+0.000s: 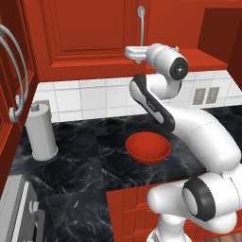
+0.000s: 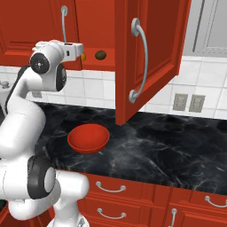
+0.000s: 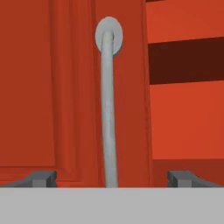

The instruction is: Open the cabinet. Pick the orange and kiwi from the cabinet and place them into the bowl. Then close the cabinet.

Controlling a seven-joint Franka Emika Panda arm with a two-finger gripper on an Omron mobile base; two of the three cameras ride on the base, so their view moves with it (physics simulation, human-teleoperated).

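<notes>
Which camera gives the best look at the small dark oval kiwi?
The right base view: the small dark oval kiwi sits in plain sight on the shelf of the red wooden wall cabinet, whose right door stands open. The left base view and hand view face the closed left door instead.

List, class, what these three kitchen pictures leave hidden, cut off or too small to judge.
- Orange: right base view, mostly hidden behind the robot's hand; a sliver shows.
- Left door handle: hand view, lower end cut off at the bottom between the open tool tips.
</notes>
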